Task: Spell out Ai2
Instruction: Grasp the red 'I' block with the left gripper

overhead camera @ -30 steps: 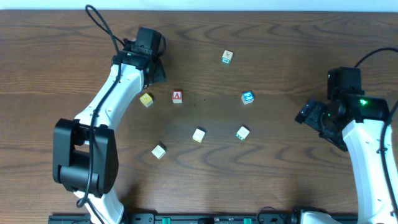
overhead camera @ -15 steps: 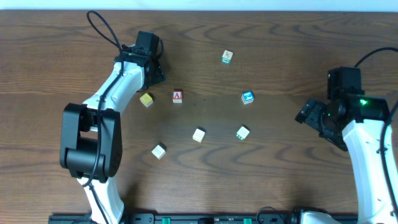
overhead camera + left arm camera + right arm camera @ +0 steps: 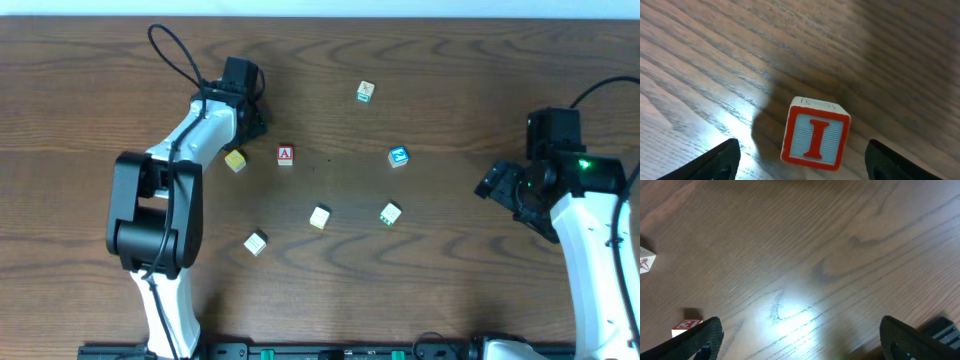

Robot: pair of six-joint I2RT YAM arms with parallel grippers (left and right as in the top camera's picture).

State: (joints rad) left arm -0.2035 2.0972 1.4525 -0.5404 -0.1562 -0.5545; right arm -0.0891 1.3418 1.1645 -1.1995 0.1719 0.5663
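Observation:
The red "I" cube (image 3: 816, 134) lies on the table, tilted, between the open jaws of my left gripper (image 3: 807, 165); the jaws do not touch it. In the overhead view my left gripper (image 3: 250, 118) is at the back left and hides this cube. The red "A" cube (image 3: 285, 155) lies just to its right and nearer the front. The blue "2" cube (image 3: 398, 156) lies right of centre. My right gripper (image 3: 497, 186) is open and empty over bare wood (image 3: 802, 345), right of the blue cube.
A yellow cube (image 3: 235, 160) lies left of the "A". A cream cube (image 3: 366, 92) is at the back centre. More cubes lie in front: one cream (image 3: 320, 216), one green-marked (image 3: 390, 212), one dark-marked (image 3: 256, 242). A red-edged cube (image 3: 686, 325) shows low left in the right wrist view.
My left arm's elbow has swung right while its gripper stayed near the same spot at the back left. The right arm and the cubes have not moved.

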